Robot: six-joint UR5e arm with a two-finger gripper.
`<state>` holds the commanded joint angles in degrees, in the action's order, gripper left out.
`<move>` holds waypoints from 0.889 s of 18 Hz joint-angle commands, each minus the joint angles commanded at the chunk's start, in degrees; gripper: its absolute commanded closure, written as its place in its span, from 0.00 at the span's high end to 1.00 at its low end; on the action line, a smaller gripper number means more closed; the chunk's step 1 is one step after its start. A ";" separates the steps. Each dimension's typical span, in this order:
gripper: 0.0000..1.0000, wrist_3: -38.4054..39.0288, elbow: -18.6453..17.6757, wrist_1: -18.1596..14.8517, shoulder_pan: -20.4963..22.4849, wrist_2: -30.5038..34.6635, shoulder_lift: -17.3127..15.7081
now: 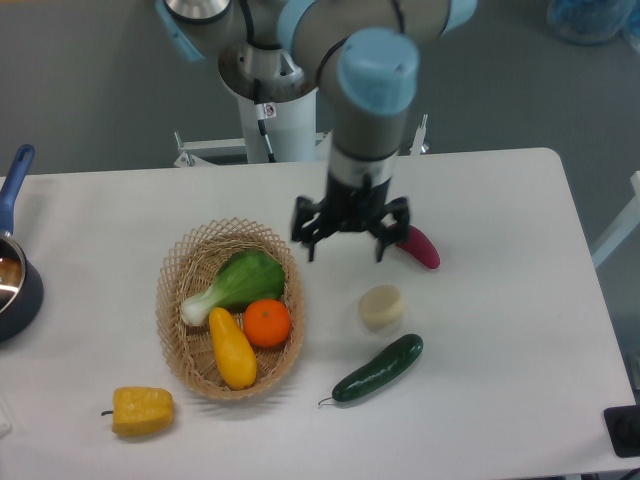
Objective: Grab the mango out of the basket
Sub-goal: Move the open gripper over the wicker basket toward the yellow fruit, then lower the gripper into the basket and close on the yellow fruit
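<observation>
The mango (pixel 232 349) is a glossy yellow-orange oval lying in the front of the wicker basket (pixel 182 362), beside a round orange (pixel 267 323) and below a green leafy vegetable (pixel 236 282). My gripper (pixel 346 241) hangs above the table just right of the basket's far rim, up and to the right of the mango. Its fingers are spread apart and open, with nothing between them.
A purple sweet potato (pixel 419 248) lies right of the gripper. A pale round item (pixel 381 307) and a cucumber (pixel 380 368) sit on the table's middle right. A yellow bell pepper (pixel 141 411) lies front left. A dark pot (pixel 12 280) stands at the left edge.
</observation>
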<state>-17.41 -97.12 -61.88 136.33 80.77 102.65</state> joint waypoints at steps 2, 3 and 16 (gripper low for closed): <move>1.00 0.89 0.00 0.00 -1.94 0.26 0.88; 1.00 1.58 0.00 0.00 -2.73 0.26 1.15; 1.00 11.43 4.04 4.29 -10.82 2.55 11.34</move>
<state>-5.98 -93.08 -57.58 125.51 83.32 113.99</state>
